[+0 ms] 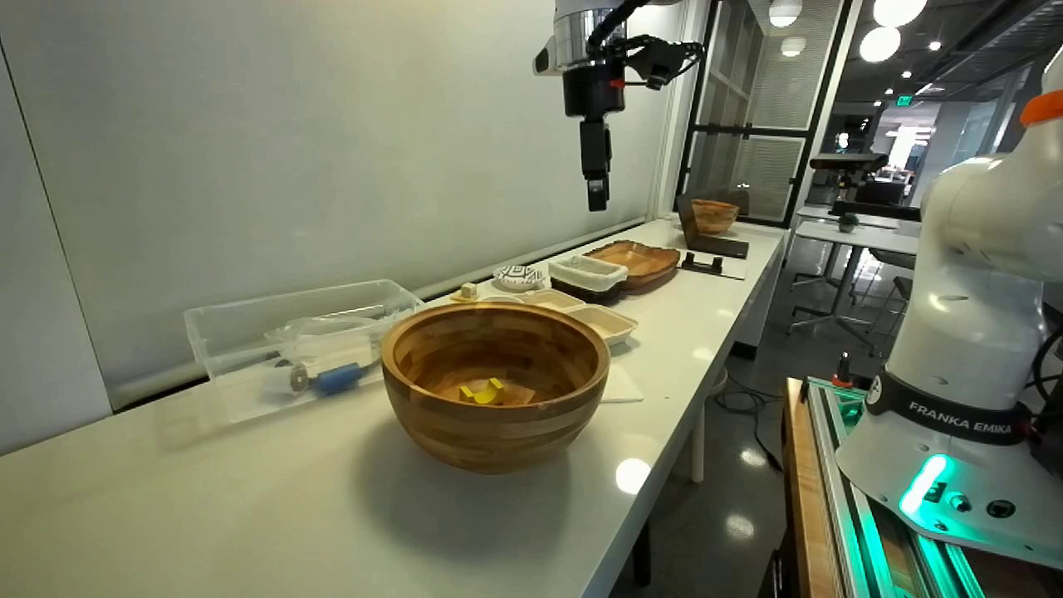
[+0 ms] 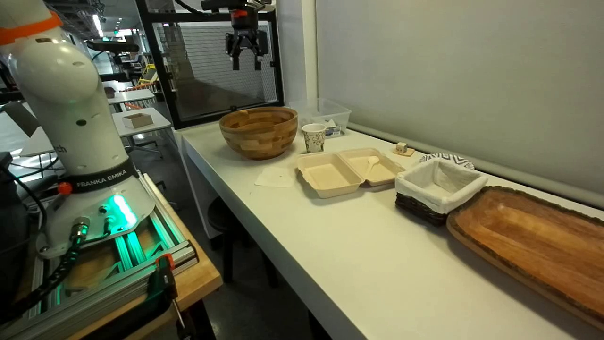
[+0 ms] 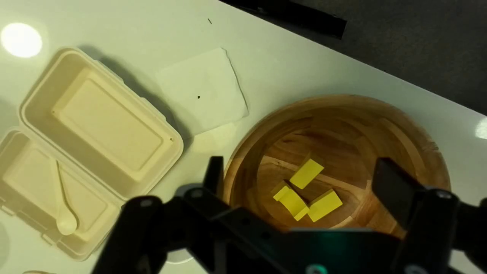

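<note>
My gripper [image 2: 247,63] is open and empty, pointing down high above the table. It also shows side-on in an exterior view [image 1: 597,195]. In the wrist view its fingers [image 3: 300,173] stand wide apart, with a round wooden bowl [image 3: 342,101] well below them. The bowl shows in both exterior views [image 1: 498,440] [image 2: 264,141]. Inside it lie three yellow blocks: a plain one [image 3: 306,174], one with a curved hollow [image 3: 292,201], and another plain one [image 3: 325,205] close to the curved one. The gripper touches nothing.
Near the bowl are a napkin [image 2: 275,177], a patterned paper cup [image 2: 314,139] and a clear plastic bin [image 2: 337,115]. Farther along are an open takeout box [image 2: 330,174] with a spoon [image 2: 371,164], a lined basket [image 2: 439,182] and a wooden tray [image 2: 542,236]. A wall runs behind.
</note>
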